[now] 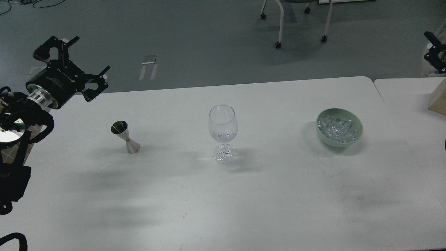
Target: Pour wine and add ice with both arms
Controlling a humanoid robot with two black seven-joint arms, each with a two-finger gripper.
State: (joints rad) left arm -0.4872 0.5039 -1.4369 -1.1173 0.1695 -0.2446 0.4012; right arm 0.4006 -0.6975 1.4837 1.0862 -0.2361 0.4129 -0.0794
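Left gripper hovers, jaws spread, empty; the right gripper's jaws cannot be told. A clumsy grab could topple the jigger, spilling wine.

Pale green bowl, silver jigger

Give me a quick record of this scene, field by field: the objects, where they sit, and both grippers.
table: white table
jigger: metal jigger, upright, left of glass
glass: wine glass, centre, upright
wine: none seen in the glass
bowl: green bowl, right
ice: ice, heaped in bowl
left gripper: left gripper open, raised, empty
right gripper: right gripper at frame edge, state unclear
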